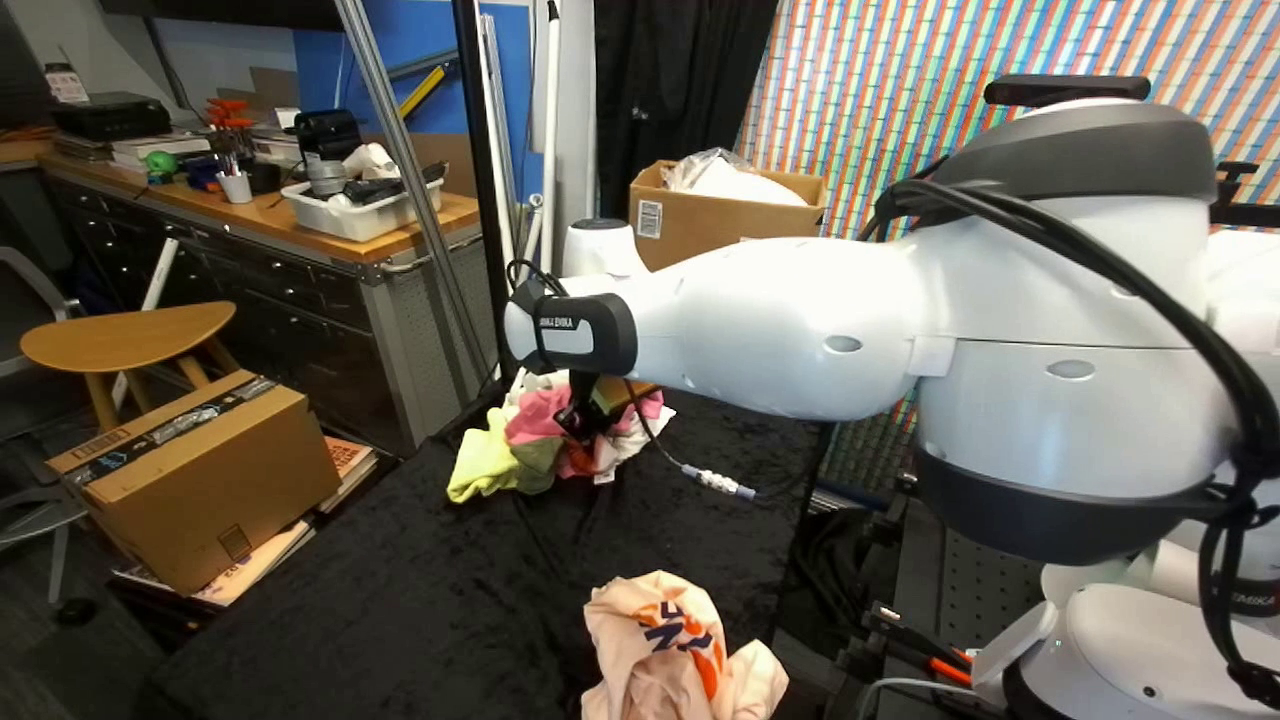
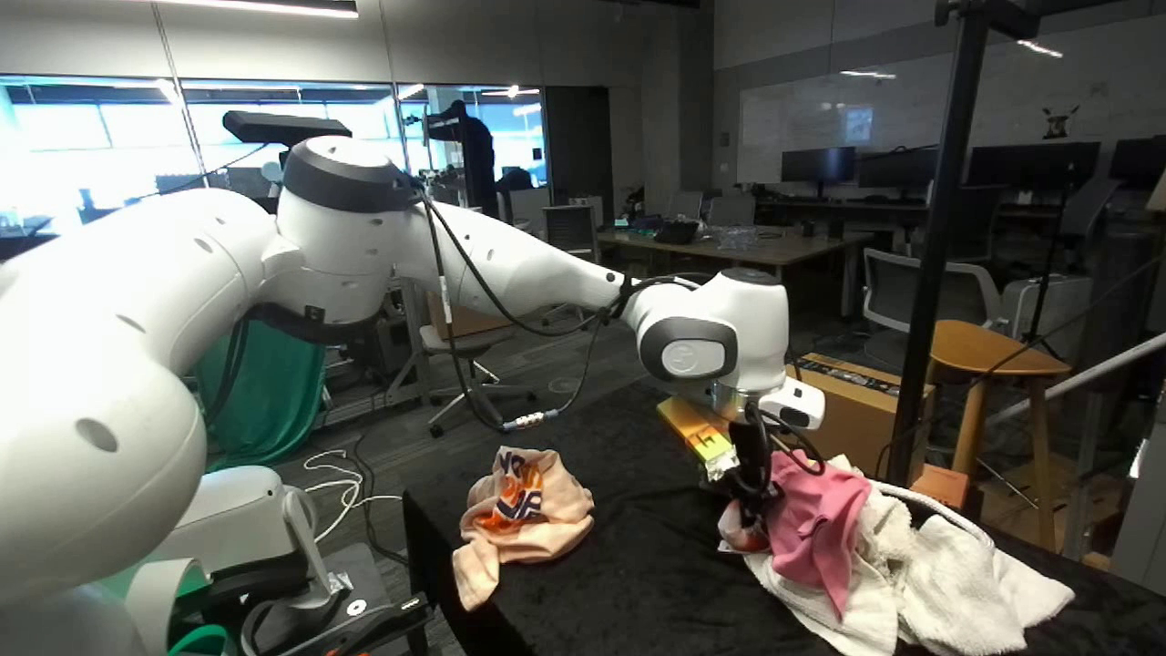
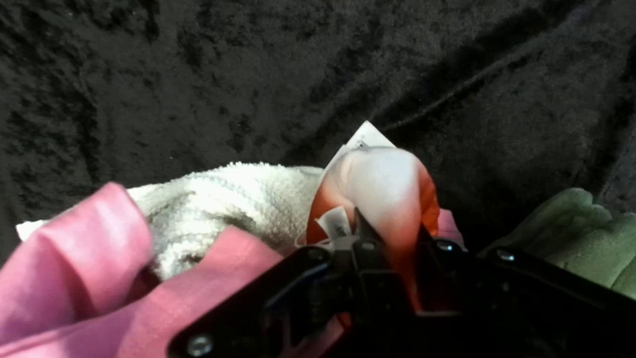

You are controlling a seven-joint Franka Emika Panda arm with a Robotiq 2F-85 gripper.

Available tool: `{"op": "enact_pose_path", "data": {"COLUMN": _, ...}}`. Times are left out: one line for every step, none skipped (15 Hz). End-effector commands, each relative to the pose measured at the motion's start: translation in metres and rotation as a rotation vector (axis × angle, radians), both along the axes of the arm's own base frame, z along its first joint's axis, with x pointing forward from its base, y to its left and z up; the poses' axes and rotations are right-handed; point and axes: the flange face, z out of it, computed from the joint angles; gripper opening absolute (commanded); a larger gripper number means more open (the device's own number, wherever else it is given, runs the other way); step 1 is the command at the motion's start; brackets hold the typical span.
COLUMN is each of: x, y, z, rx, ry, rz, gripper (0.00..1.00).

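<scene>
My gripper points down into a pile of cloths on the black-covered table. It is shut on an orange and white cloth, bunched between the fingers, with a white tag beside the left finger. The gripper also shows in both exterior views. A pink cloth lies against the gripper, over a white towel. A yellow-green cloth lies at the pile's edge and shows at the right of the wrist view. A peach cloth with blue and orange print lies apart, nearer the robot base.
The table has a black velvet cover. A black pole stands beside the pile. A cardboard box and a wooden stool stand beyond the table's edge. A cable hangs from the arm.
</scene>
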Motion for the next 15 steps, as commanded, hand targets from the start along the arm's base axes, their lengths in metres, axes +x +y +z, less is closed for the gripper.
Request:
{"op": "enact_pose_path", "data": {"x": 0.0092, "y": -0.0016, "z": -0.002, "rx": -0.011, "ry": -0.024, "rz": -0.021, "gripper": 0.17}}
{"op": "enact_pose_path", "data": {"x": 0.0092, "y": -0.0012, "z": -0.002, "rx": -0.013, "ry": -0.024, "rz": -0.024, "gripper": 0.41}}
{"op": "enact_pose_path", "data": {"x": 0.009, "y": -0.0009, "z": -0.002, "rx": -0.011, "ry": -0.024, "rz": -0.027, "gripper": 0.42}}
{"op": "enact_pose_path", "data": {"x": 0.0086, "y": -0.0008, "z": -0.002, "rx": -0.013, "ry": -0.022, "rz": -0.029, "gripper": 0.46}}
{"op": "enact_pose_path", "data": {"x": 0.008, "y": -0.0004, "z": -0.0014, "rx": -0.011, "ry": -0.021, "rz": -0.028, "gripper": 0.52}}
{"op": "enact_pose_path", "data": {"x": 0.0076, "y": -0.0003, "z": -0.0011, "rx": -0.014, "ry": -0.023, "rz": -0.029, "gripper": 0.59}}
{"op": "enact_pose_path", "data": {"x": 0.0072, "y": -0.0002, "z": -0.0008, "rx": -0.014, "ry": -0.024, "rz": -0.029, "gripper": 0.69}}
{"op": "enact_pose_path", "data": {"x": 0.0068, "y": -0.0002, "z": -0.0004, "rx": -0.015, "ry": -0.025, "rz": -0.03, "gripper": 0.75}}
{"op": "enact_pose_path", "data": {"x": 0.0062, "y": 0.0, "z": 0.0, "rx": -0.018, "ry": -0.025, "rz": -0.031, "gripper": 0.84}}
{"op": "enact_pose_path", "data": {"x": 0.0058, "y": 0.0001, "z": 0.0004, "rx": -0.02, "ry": -0.025, "rz": -0.031, "gripper": 0.9}}
{"op": "enact_pose_path", "data": {"x": 0.0055, "y": 0.0003, "z": 0.0008, "rx": -0.02, "ry": -0.025, "rz": -0.031, "gripper": 0.99}}
{"op": "enact_pose_path", "data": {"x": 0.0051, "y": 0.0006, "z": 0.0016, "rx": -0.021, "ry": -0.025, "rz": -0.031, "gripper": 1.0}}
{"op": "enact_pose_path", "data": {"x": 0.0044, "y": 0.001, "z": 0.0028, "rx": -0.02, "ry": -0.023, "rz": -0.03, "gripper": 1.0}}
{"op": "enact_pose_path", "data": {"x": 0.0035, "y": 0.0021, "z": 0.0053, "rx": -0.019, "ry": -0.025, "rz": -0.025, "gripper": 1.0}}
{"op": "enact_pose_path", "data": {"x": 0.003, "y": 0.003, "z": 0.0075, "rx": -0.021, "ry": -0.029, "rz": -0.023, "gripper": 1.0}}
